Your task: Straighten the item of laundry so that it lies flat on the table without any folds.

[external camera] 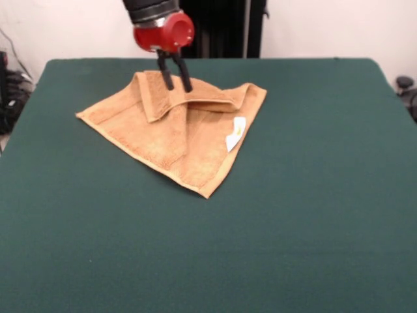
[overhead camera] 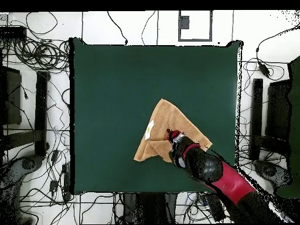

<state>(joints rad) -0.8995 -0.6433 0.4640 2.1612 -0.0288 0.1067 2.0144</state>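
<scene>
Terry towel (external camera: 174,134), tan-orange and folded into a rough triangle, lies on the green cloth table (external camera: 313,195) under the gripper (external camera: 176,83); its slim black fingers (external camera: 186,77), slightly apart, hover above the raised folded edge.

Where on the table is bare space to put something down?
The table is bare from the towel to the near edge, and on both sides of it. It is crowded only at the far edge, where the gripper hovers above the towel's folded part.
</scene>
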